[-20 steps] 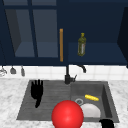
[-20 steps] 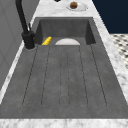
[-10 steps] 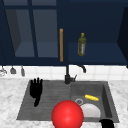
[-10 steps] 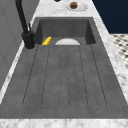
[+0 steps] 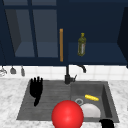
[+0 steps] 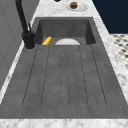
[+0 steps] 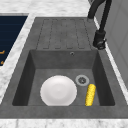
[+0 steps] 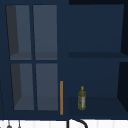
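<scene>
Fingers of the left hand [image 5: 36, 88] are straight and spread, pointing up, holding nothing as it hovers over the ribbed draining board [image 5: 45, 100]. Right hand [image 5: 107, 123] sits at the sink's near right corner; its fingers cannot be made out. Nearest it, inside the basin [image 7: 32, 72], a white plate [image 7: 58, 90] lies flat beside the drain [image 7: 82, 80], a yellow corn cob [image 7: 90, 94] just behind the plate. A red ball [image 5: 67, 114] hangs in front
</scene>
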You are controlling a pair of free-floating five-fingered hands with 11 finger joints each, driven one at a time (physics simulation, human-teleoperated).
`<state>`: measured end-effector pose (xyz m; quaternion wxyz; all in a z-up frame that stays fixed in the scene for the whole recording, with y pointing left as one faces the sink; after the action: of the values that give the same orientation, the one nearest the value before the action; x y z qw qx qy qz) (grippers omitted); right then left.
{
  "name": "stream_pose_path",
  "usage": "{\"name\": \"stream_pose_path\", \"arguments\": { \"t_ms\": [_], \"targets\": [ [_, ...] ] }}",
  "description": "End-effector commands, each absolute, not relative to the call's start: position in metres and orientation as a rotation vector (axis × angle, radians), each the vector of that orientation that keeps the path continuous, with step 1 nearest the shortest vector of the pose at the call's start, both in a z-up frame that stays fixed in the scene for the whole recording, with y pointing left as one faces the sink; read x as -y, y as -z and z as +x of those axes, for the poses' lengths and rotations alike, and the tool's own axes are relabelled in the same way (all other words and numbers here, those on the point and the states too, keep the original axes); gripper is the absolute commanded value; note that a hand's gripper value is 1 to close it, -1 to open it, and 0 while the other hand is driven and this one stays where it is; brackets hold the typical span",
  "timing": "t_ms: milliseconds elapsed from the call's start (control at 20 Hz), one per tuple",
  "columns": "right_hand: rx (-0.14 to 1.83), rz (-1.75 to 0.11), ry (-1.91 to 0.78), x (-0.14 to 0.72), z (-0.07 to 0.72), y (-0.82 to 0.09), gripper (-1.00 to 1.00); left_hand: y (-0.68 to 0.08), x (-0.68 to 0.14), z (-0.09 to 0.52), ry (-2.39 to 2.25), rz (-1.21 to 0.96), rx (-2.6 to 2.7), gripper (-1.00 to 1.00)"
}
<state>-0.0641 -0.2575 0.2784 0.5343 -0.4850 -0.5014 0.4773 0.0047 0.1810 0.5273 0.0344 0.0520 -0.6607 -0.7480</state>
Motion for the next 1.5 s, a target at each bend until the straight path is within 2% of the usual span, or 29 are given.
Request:
{"name": "stream_pose_path", "arguments": {
  "t_ms": [0, 250, 1450],
  "targets": [
    [1.195, -1.156, -1.137, 0.257, -0.064, -0.278, 0.00, -0.527, -0.170, -0.002, 2.379, 0.179, 1.999, -1.00],
    [1.195, -1.156, -1.137, 0.257, -0.064, -0.278, 0.00, -0.528, -0.173, 0.005, 2.304, 0.161, 2.031, -1.00],
    [1.195, -1.156, -1.137, 0.257, -0.064, -0.278, 0.00, -0.570, -0.169, 0.013, 2.550, 0.009, 2.107, -1.00]
  ]
}}
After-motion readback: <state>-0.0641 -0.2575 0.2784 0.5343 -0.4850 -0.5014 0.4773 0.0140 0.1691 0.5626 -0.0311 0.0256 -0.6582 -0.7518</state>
